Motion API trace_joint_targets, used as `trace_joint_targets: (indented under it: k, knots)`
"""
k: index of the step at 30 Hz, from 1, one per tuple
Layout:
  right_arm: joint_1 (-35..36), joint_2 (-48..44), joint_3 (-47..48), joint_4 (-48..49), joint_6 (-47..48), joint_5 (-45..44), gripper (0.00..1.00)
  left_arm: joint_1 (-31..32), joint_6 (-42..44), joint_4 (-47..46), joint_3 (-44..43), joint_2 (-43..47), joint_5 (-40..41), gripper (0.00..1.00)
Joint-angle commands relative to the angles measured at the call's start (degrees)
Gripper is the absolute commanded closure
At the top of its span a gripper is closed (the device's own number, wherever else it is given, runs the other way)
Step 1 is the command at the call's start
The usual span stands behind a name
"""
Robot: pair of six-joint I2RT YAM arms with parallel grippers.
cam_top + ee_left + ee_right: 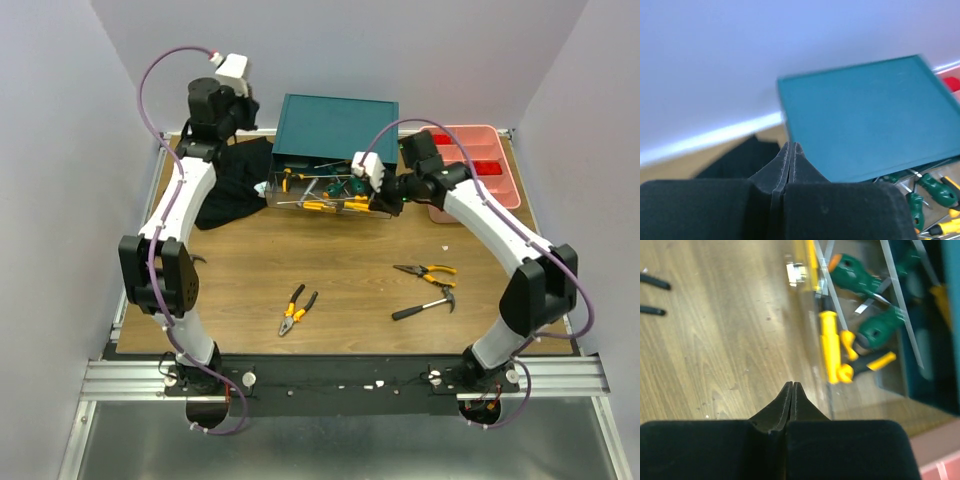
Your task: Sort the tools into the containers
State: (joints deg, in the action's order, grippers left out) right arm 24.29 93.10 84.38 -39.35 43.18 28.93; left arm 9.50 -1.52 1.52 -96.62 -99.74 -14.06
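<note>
The teal cabinet (335, 122) stands at the back with its drawer (325, 192) pulled out, holding yellow- and green-handled screwdrivers and thin rods. The pink tray (482, 162) is to its right. Two orange-handled pliers (296, 310) (426, 271) and a black-handled hammer (425, 305) lie on the table. My left gripper (791, 146) is shut and empty, raised beside the cabinet's left top edge (865, 115). My right gripper (791, 385) is shut and empty, just outside the drawer's right front corner, near a yellow screwdriver (829, 346) and green screwdrivers (855, 272).
A black cloth (232, 182) lies left of the cabinet, under the left arm. The drawer's knob (796, 274) sticks out toward the table. The table's wooden front (230, 300) lies between the arms. A wall stands close behind the cabinet.
</note>
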Motion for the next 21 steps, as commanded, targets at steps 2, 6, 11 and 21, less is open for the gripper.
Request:
trace_joint_targets:
  k: [2,6,11,21]
  knots:
    - [3.4,3.9,2.5,-1.3,2.3,0.1,0.99,-5.5,-19.2,1.3,7.9,-0.5,-1.8,1.00]
    - [4.3,6.7,3.2,2.3,0.7,-5.4,0.99,-6.4,-19.3,1.7,14.3,2.0,-3.0,1.00]
    - [4.4,11.5,5.8,11.6,-2.8,-17.2,0.99,-7.1,-21.1,2.1,16.6,-0.5,-8.8,1.00]
    - [4.5,22.4,17.3,19.5,-7.1,-28.3,0.99,-7.5,-19.7,2.8,20.8,-0.2,-12.6,1.00]
